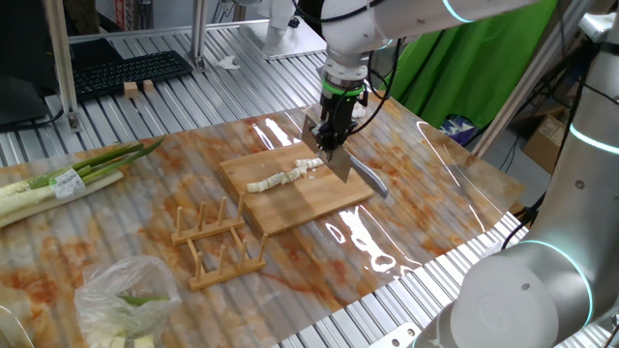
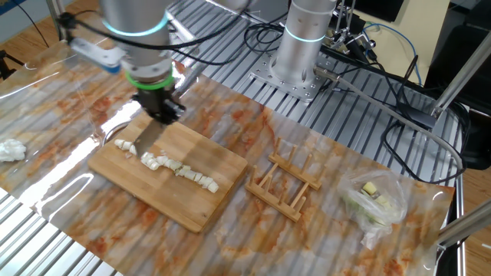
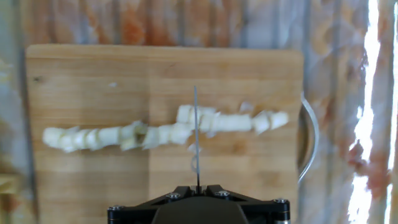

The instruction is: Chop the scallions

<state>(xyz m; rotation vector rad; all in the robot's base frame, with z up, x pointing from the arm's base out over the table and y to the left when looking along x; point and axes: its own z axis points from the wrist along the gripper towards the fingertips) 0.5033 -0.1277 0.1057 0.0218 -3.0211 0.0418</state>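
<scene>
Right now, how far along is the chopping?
Mostly done: the scallions lie as a row of stubby pieces across the board. In hand: the gripper, shut on the knife, holds the blade over the row. Left: a few longer pieces near one end may want another cut.

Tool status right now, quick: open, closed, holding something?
Tool: closed on the knife, its blade above the cut scallions on the board.

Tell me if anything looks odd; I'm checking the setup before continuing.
Nothing is spilled or damaged. The scallions lie in a ragged row of pieces across the cutting board, with the knife over them. One piece sits slightly apart.
</scene>
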